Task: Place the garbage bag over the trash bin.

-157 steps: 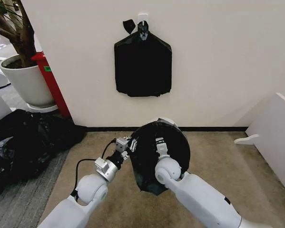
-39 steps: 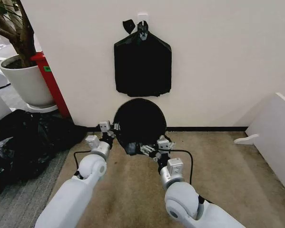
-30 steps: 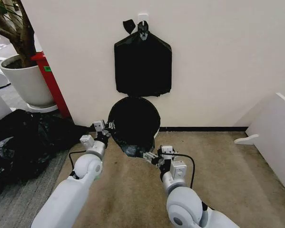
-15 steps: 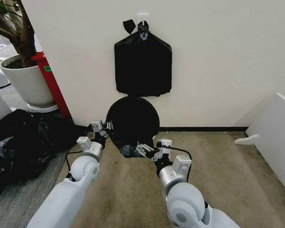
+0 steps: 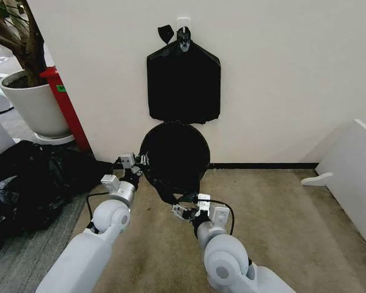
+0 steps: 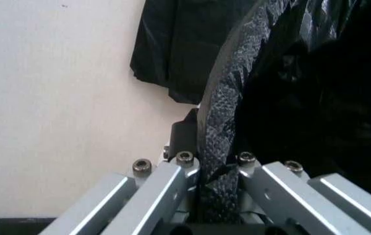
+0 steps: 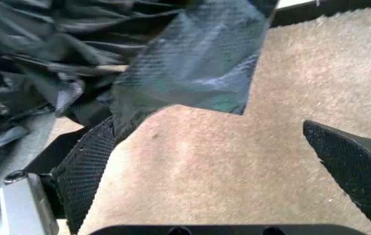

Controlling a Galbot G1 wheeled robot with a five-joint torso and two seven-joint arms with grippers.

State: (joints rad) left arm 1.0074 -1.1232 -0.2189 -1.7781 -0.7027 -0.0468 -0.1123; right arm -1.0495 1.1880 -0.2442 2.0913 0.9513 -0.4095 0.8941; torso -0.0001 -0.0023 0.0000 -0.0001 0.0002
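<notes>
Bag (image 5: pixel 173 159) is stretched into a round black disc low against the wall (image 5: pixel 280 79), just below the flat black bundle (image 5: pixel 183 85) hanging from a hook. The bin itself I can't make out, probably under the film.

Left gripper (image 5: pixel 135 163) sits at the disc's left edge, well above the floor. In the left wrist view its fingers (image 6: pixel 172 183) are clamped tight on the bag's rolled edge (image 6: pixel 221 127) (film pinched between both fingers, no gap).

Right gripper (image 5: pixel 184 207) is lower, in front of the disc's bottom edge, over the carpet (image 5: pixel 280 220). In the right wrist view its fingers (image 7: pixel 84 169) stand wide apart with bare carpet (image 7: pixel 192 161) between them; a loose flap of bag (image 7: pixel 192 63) hangs near one pad, touching it or just beside it, hard to say. Nothing is held between them.

Off to the left: plant pot (image 5: pixel 33 104) with a tree, a red post (image 5: pixel 66 110) beside it, and a heap of black plastic (image 5: pixel 36 177) on the floor. White panel (image 5: pixel 354 171) leans at the right.
</notes>
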